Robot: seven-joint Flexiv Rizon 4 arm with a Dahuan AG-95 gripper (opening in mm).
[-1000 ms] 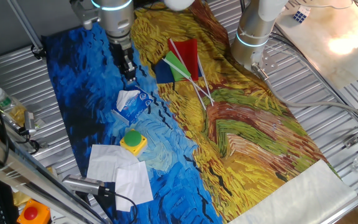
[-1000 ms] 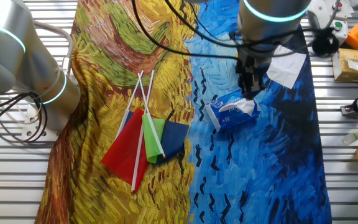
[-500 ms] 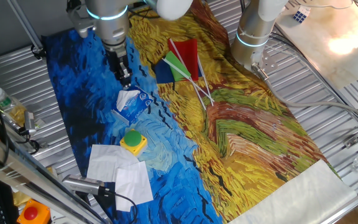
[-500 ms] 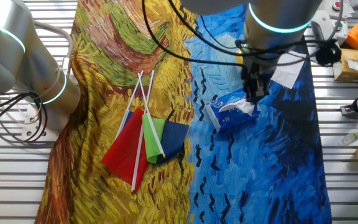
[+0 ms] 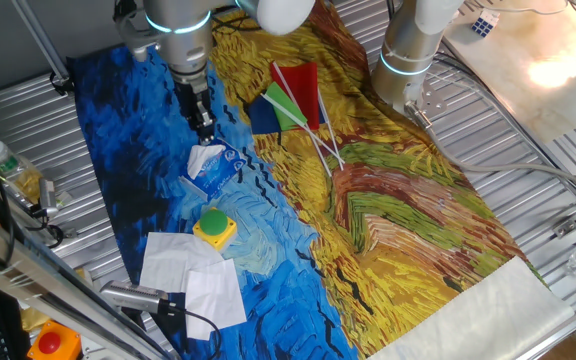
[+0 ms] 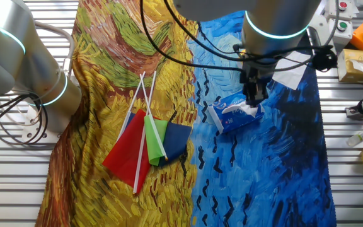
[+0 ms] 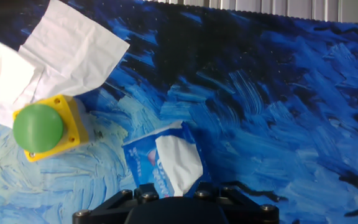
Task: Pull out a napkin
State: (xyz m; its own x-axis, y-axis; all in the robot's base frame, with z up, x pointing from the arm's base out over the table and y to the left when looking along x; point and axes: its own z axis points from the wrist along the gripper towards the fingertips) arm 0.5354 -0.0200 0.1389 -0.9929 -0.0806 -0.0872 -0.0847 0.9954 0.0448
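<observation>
A blue tissue packet (image 5: 218,170) lies on the blue part of the cloth with a white napkin tuft (image 5: 204,158) sticking out of its top. They also show in the other fixed view, packet (image 6: 232,117) and tuft (image 6: 248,109), and in the hand view, packet (image 7: 146,163) and tuft (image 7: 179,163). My gripper (image 5: 206,127) hangs straight above the tuft, its tips just over it (image 6: 253,99), and looks slightly open and empty. The fingertips are hidden in the hand view. Two flat white napkins (image 5: 166,260) (image 5: 216,296) lie near the front.
A yellow box with a green button (image 5: 214,228) stands between the packet and the flat napkins. Red, green and blue flags on white sticks (image 5: 290,104) lie on the yellow part of the cloth. A second arm's base (image 5: 406,60) stands behind. Bottles and clutter line the table's edges.
My gripper has shifted slightly sideways and come a little lower towards the packet's tuft. The packet and napkins have not moved.
</observation>
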